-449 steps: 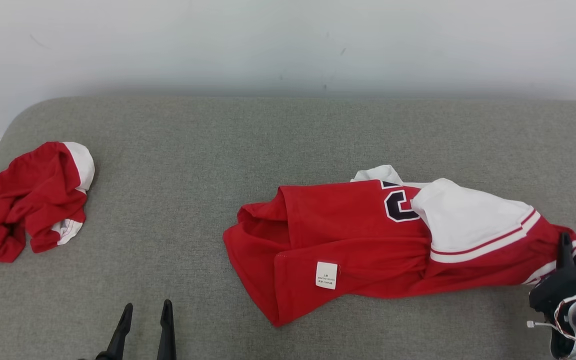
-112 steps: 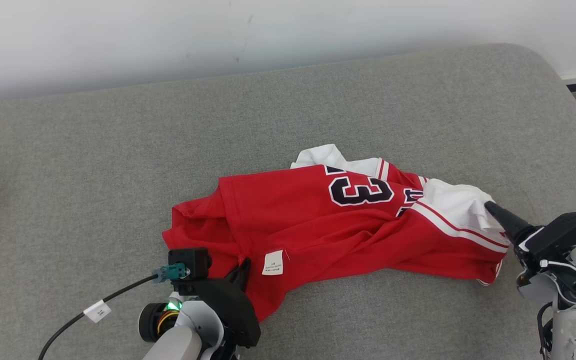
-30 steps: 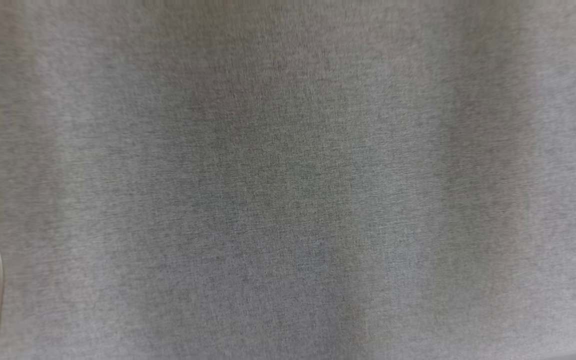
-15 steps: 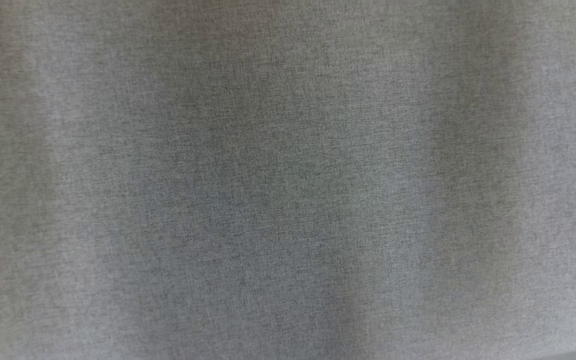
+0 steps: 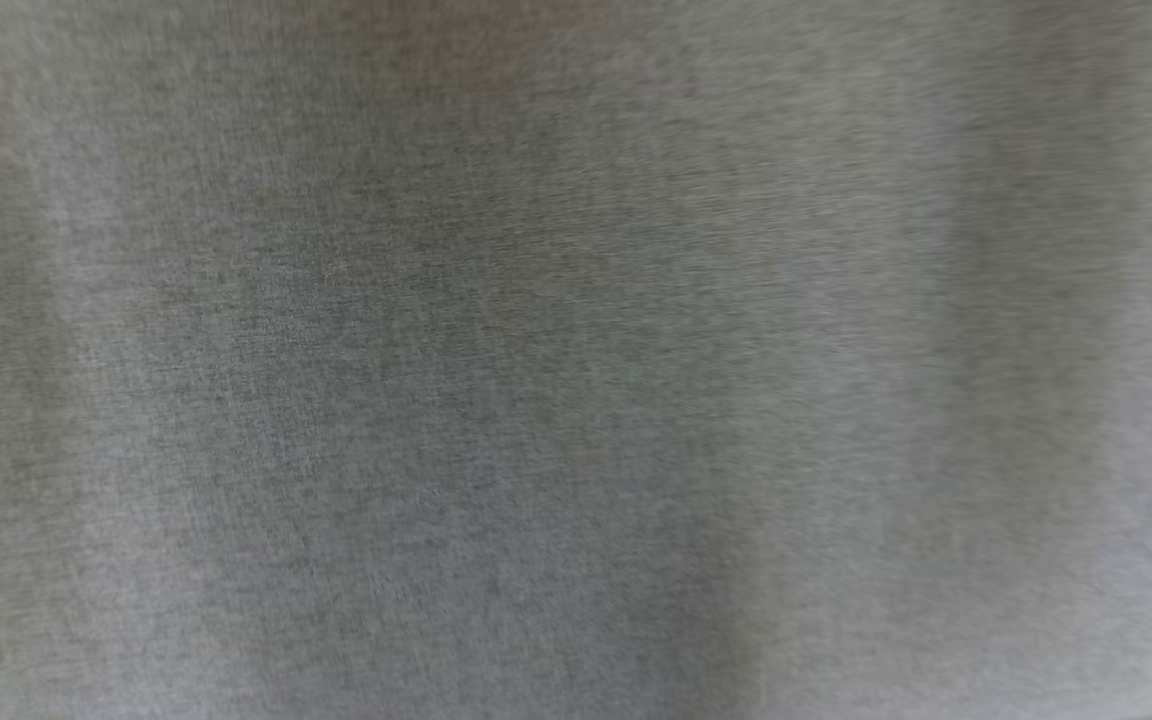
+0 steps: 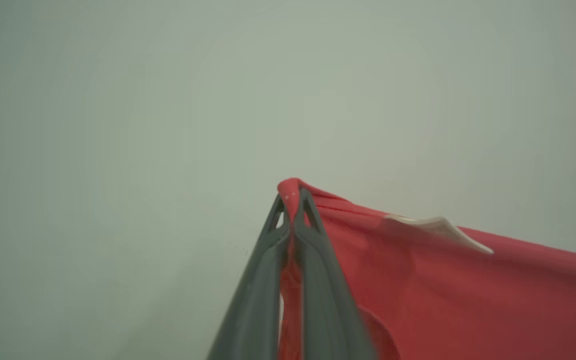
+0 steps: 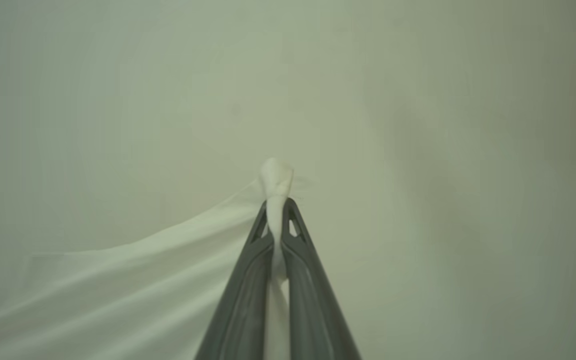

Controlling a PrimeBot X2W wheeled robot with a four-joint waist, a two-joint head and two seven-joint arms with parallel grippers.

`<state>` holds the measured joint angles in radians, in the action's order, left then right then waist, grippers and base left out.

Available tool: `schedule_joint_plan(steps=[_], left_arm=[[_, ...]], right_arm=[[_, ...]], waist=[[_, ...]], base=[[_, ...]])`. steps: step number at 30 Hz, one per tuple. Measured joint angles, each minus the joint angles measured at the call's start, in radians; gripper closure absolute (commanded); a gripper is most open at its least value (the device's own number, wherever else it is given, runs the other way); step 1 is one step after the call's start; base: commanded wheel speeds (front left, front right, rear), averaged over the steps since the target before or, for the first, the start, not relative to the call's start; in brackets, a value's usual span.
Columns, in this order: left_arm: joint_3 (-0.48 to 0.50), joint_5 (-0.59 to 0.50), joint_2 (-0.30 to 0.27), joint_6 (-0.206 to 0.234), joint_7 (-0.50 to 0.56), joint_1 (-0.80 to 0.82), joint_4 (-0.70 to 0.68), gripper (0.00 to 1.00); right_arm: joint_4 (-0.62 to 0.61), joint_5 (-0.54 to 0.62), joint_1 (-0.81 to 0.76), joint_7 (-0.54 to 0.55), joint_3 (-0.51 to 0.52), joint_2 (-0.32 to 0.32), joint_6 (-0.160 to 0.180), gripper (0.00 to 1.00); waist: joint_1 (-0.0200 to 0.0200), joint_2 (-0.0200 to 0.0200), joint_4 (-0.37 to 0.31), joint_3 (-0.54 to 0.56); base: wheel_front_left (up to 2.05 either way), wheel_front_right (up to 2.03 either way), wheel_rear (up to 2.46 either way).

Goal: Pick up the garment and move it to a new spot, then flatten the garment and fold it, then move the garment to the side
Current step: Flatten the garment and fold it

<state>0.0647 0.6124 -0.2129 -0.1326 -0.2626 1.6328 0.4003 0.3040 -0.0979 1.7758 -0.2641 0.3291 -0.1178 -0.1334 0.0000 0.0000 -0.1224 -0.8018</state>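
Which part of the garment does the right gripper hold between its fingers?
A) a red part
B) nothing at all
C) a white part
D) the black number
C: in the right wrist view the right gripper is shut on a white fold of the garment.

We see matt grey woven upholstery, a soft red-and-white cloth garment, and matt dark plastic-looking fingers.

I saw the red jersey held up taut, a red corner bunched in my left gripper, a white label sticking off its top edge, its white panel pinched in my right gripper.
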Motion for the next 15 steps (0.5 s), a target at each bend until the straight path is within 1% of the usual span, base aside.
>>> schedule_joint_plan(steps=[3, 5, 9, 13, 15], left_arm=[[-0.054, 0.055, -0.019, 0.001, 0.000, -0.059, -0.014, 1.00], [-0.109, 0.085, -0.036, 0.001, 0.000, -0.103, -0.020, 1.00], [-0.195, 0.165, -0.076, 0.001, 0.000, -0.170, -0.036, 1.00], [-0.233, 0.223, -0.110, 0.001, 0.000, -0.216, -0.055, 1.00], [-0.227, 0.245, -0.119, 0.001, 0.000, -0.236, -0.051, 1.00]], right_arm=[[0.008, -0.018, -0.047, 0.000, -0.061, -0.035, 0.000, 1.00], [0.019, -0.039, -0.077, 0.000, -0.091, -0.060, 0.001, 1.00], [0.041, -0.101, -0.136, 0.000, -0.155, -0.103, 0.001, 1.00], [0.043, -0.172, -0.191, 0.000, -0.200, -0.133, 0.001, 1.00], [0.049, -0.204, -0.226, 0.000, -0.202, -0.142, 0.001, 1.00]], waist=[[0.0002, 0.0001, 0.011, -0.027], [0.0002, 0.0001, 0.022, -0.035], [0.0001, 0.0000, 0.039, -0.026], [0.0001, 0.0001, 0.045, 0.006], [0.0001, 0.0000, 0.045, 0.030]], base=[[0.00, 0.00, 0.00], [0.00, 0.00, 0.00], [0.00, 0.00, 0.00], [0.00, 0.00, 0.00], [0.00, 0.00, 0.00]])
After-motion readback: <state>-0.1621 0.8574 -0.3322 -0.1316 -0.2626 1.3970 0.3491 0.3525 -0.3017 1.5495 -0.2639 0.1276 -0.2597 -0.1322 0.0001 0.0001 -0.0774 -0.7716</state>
